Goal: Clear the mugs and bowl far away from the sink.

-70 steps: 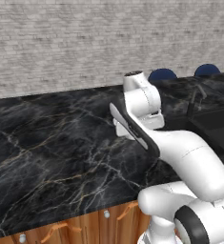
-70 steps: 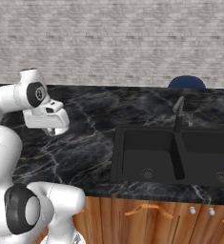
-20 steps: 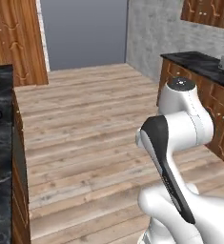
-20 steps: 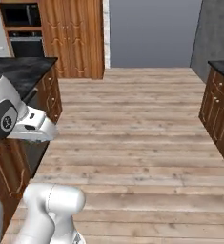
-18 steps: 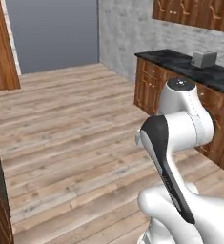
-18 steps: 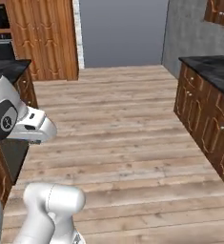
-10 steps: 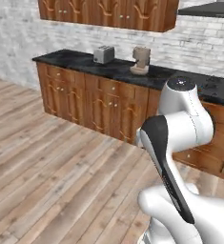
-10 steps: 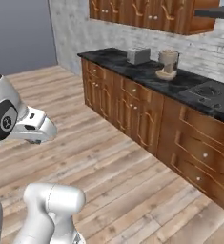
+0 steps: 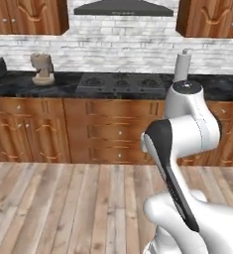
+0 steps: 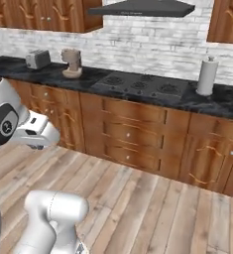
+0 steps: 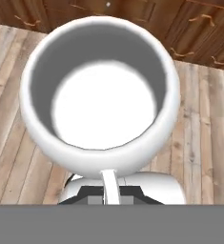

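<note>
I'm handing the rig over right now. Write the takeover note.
Gripper: shut on the handle of a white mug, held over the wood floor; the mug looks empty.
Surroundings: base faces a counter with a stovetop, toaster and paper towel roll.
Done: one mug picked up.
Left: set this mug down, then deal with the remaining mugs and the bowl.

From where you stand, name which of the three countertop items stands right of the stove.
The white paper towel roll, upright; the toaster and the beige coffee machine both stand left of the stove.
</note>
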